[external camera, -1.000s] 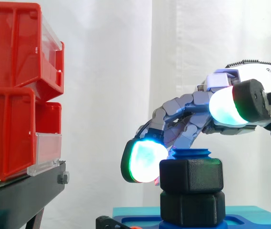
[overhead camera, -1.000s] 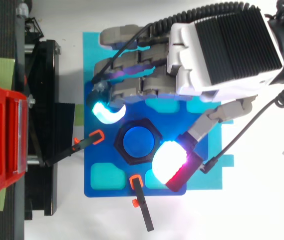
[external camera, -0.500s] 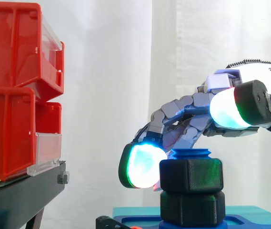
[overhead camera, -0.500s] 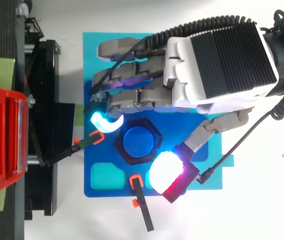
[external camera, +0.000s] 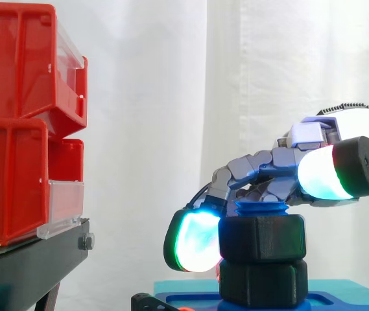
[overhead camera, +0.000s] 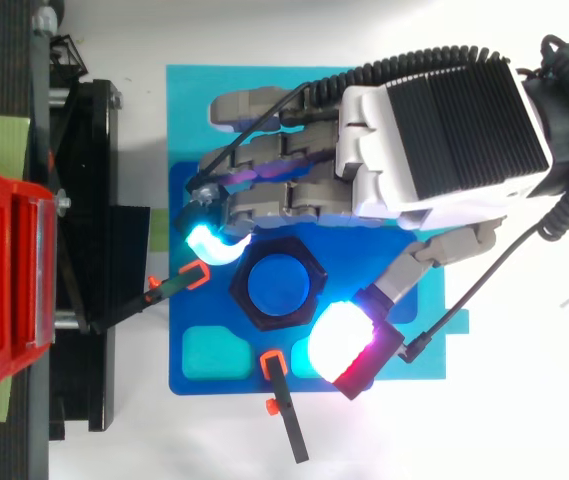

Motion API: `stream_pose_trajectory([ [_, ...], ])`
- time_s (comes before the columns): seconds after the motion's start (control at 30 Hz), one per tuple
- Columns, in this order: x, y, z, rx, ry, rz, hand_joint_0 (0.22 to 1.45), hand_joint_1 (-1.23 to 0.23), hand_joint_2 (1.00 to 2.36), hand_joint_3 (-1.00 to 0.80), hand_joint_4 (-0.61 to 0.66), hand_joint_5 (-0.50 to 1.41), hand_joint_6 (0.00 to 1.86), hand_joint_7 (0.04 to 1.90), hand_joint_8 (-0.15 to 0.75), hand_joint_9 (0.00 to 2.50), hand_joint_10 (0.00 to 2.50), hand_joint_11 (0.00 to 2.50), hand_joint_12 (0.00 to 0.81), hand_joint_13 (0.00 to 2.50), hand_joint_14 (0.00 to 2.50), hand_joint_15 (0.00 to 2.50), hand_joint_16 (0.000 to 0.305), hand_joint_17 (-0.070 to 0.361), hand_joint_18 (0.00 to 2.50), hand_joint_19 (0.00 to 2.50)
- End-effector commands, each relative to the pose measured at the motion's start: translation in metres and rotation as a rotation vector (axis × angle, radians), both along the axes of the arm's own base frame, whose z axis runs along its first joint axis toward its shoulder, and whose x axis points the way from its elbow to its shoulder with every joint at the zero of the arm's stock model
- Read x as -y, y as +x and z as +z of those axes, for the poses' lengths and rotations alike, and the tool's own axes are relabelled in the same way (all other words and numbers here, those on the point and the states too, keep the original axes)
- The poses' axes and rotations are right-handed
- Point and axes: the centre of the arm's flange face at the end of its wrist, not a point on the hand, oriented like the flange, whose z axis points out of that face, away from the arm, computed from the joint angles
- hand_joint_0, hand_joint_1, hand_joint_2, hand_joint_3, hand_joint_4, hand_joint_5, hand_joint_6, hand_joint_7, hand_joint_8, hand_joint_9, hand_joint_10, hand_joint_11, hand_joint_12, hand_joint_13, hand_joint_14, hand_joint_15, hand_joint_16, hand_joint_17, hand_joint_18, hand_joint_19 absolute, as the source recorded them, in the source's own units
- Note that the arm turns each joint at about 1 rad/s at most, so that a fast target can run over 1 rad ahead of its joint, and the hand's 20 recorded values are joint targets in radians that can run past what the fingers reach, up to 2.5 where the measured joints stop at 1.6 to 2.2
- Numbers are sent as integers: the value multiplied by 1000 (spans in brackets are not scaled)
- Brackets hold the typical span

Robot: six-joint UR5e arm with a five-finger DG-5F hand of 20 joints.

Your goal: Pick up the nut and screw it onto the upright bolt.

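Observation:
A black hex nut point(external camera: 262, 236) sits on the upright blue bolt point(overhead camera: 277, 285), whose top pokes out above it. A second black nut point(external camera: 262, 282) lies under it on the blue base plate point(overhead camera: 204, 375). My hand point(overhead camera: 434, 130) reaches over the bolt from the right. Its fingers bend down loosely on the far side of the nut, and one cyan fingertip point(external camera: 194, 241) rests against the nut's left face. The glowing thumb point(external camera: 323, 176) hangs nearer the camera, higher than the nut and to its right, apart from it. Nothing is pinched between them.
Red bins point(external camera: 22, 116) stand stacked on a black stand point(external camera: 28, 265) at the left. Two black clamps with orange tips point(overhead camera: 169, 287) point(overhead camera: 284, 410) hold the blue plate on a cyan mat point(overhead camera: 189, 110). A white curtain hangs behind.
My hand has sunk lower over the bolt and drawn a little to the right. The fingertip stays at the nut's left face and the thumb has dropped but stays off the nut.

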Motion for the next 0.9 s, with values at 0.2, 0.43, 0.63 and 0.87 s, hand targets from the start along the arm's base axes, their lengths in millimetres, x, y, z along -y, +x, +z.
stream_pose_trajectory([
  [0.2, 3, 0, 0, 0, 10, -4, 478, -208, 1000, -500, 271, -56, 504, 1017, 267, 840, 0, 0, 295, 393, 0, 0, 36, 80, 79, 0],
  [0.43, 5, -2, -1, -16, 6, -4, 483, -222, 1000, -500, 207, -16, 504, 1186, 273, 879, 0, 0, 292, 411, 0, 0, 35, 80, 86, 0],
  [0.63, 8, -5, -7, -28, 6, -7, 490, -241, 1000, -500, 168, 2, 504, 1266, 274, 922, 0, 0, 281, 449, 0, 0, 34, 77, 129, 0],
  [0.87, 13, -7, -7, -35, 6, -13, 501, -262, 1000, -500, 123, 21, 503, 1354, 266, 975, 0, 0, 271, 482, 0, 0, 34, 76, 158, 0],
])
